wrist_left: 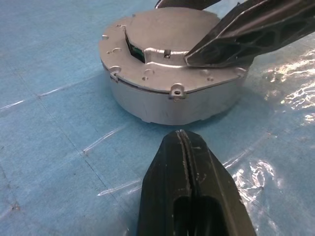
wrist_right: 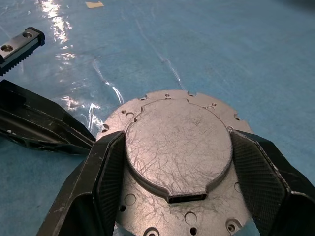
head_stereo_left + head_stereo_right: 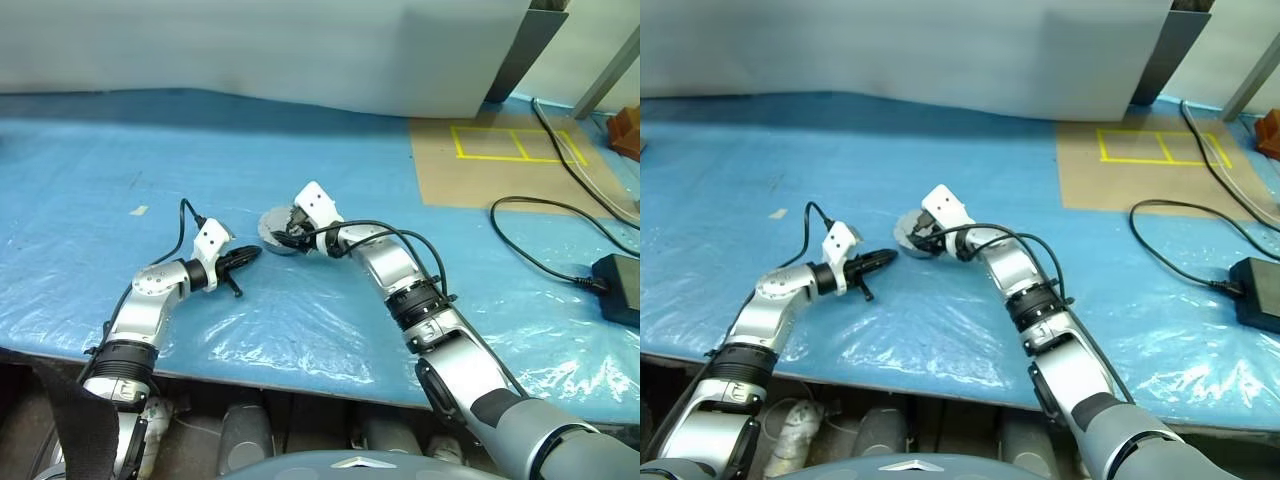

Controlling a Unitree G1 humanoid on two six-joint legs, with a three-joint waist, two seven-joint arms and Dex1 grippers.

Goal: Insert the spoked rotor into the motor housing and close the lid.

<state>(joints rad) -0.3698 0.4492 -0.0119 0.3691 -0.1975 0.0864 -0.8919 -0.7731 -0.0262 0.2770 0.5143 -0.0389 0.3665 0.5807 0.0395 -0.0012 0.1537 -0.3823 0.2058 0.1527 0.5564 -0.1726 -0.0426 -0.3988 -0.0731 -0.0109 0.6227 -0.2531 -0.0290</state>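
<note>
Your right gripper (image 2: pixel 177 162) grasps lid (image 2: pixel 178 147) flat on housing (image 1: pixel 172 101); left gripper (image 1: pixel 183 147) clenched empty, at nine o'clock.

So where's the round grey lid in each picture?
Left eye view: lid, centre, on the blue table.
Right eye view: lid, left of centre.
Left wrist view: lid, at the top.
Right wrist view: lid, low centre.
Shared landmark: right tool around it.
</note>
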